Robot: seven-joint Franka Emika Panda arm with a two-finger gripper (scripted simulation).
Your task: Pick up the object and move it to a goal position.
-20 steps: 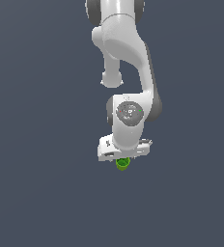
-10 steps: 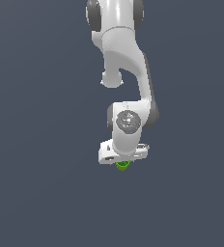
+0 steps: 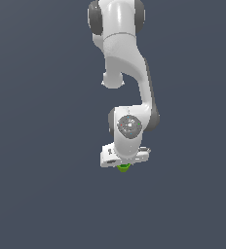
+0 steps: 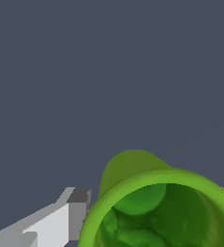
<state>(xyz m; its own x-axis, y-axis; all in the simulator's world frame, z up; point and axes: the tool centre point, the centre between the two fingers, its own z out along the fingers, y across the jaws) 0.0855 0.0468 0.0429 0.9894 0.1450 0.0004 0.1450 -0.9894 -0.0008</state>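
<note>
Green cup obj (image 4: 152, 207), round rim, hollow, in pincer (image 3: 123, 165).

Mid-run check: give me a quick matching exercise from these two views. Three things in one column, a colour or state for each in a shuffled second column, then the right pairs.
Column one:
1. green cup
2. gripper
3. gripper finger

Column two:
A. white body, directly under the arm's wrist in the exterior view
B. bright green with a round open rim, its inside visible in the wrist view
C. pale grey with a darker tip, right beside the cup's rim

Right pairs: 1-B, 2-A, 3-C.
</note>
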